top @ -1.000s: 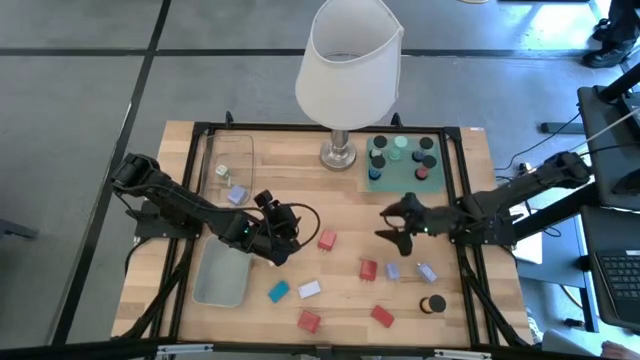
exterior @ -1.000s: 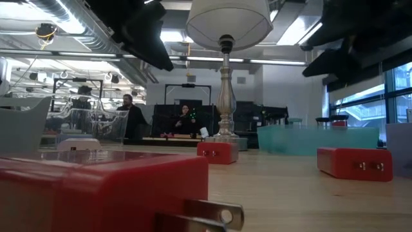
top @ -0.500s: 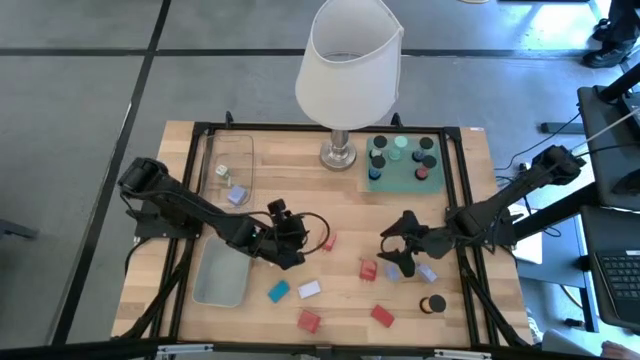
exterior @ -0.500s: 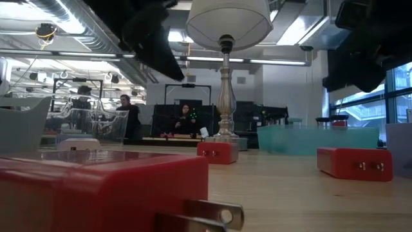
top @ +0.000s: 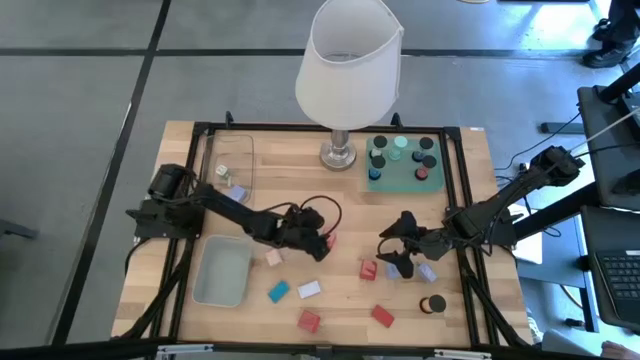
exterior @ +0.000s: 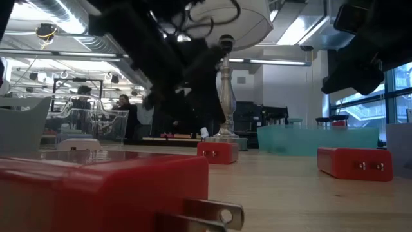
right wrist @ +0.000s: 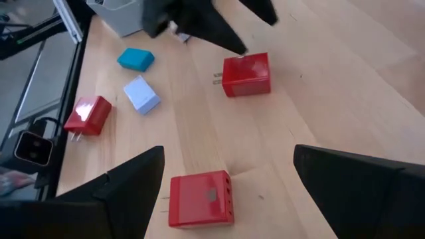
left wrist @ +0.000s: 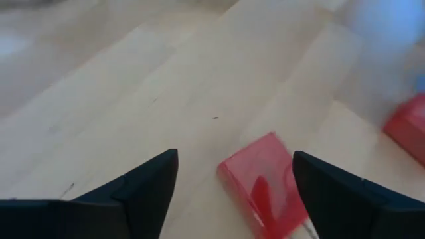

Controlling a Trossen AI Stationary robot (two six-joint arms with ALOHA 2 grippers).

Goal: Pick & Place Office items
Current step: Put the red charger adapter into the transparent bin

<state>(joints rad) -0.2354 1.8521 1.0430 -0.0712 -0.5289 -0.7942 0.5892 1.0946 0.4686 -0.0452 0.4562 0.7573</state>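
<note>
Overhead view: left gripper (top: 318, 243), jaws spread, hovers at a red block (top: 328, 240) mid-table; right gripper (top: 392, 252), also spread, over another red block (top: 368, 270). Off-centre closing could nudge either away.

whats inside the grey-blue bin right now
The shallow grey-blue plastic bin shows only its bare pale floor in the high view; no office item lies in it. Nothing covers it, since the left end effector is off to its side.

Your bench (top: 300, 145) sits on grey floor (top: 80, 90) crossed by dark lines; beyond it, ceiling strip lights (exterior: 84, 56), a right-hand window (exterior: 360, 106), seated people (exterior: 125, 113).
</note>
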